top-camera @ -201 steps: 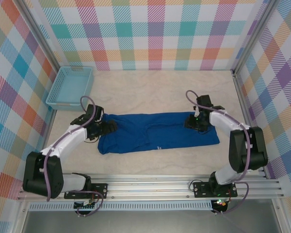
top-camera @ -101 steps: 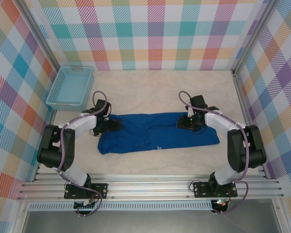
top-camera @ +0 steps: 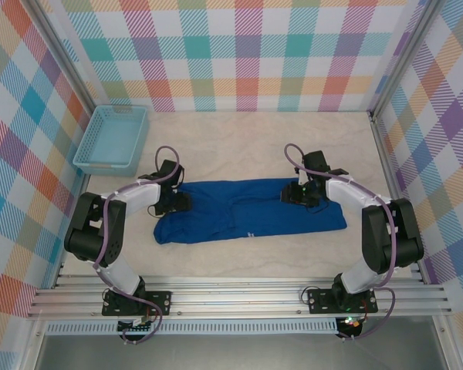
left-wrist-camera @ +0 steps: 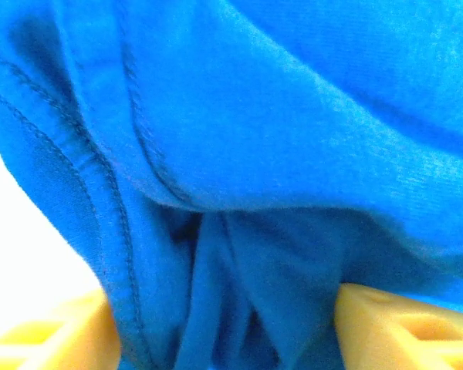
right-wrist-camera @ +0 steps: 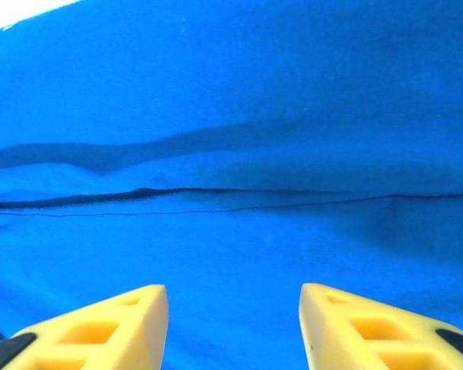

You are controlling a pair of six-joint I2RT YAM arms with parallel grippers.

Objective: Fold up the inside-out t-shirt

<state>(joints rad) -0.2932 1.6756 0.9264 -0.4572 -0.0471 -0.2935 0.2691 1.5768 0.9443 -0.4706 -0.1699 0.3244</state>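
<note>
Left hand (top-camera: 178, 202) has slid onto the t-shirt (top-camera: 247, 212).

Bare table (top-camera: 255, 146) lies beyond and in front of the t-shirt (top-camera: 247, 212); the basket (top-camera: 112, 139) blocks the far-left corner.

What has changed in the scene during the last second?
The left end effector edged right at the far-left corner of the t-shirt while its arm swung in; cloth now sits between its fingers. The right end effector shifted slightly left. The basket stayed put.
</note>
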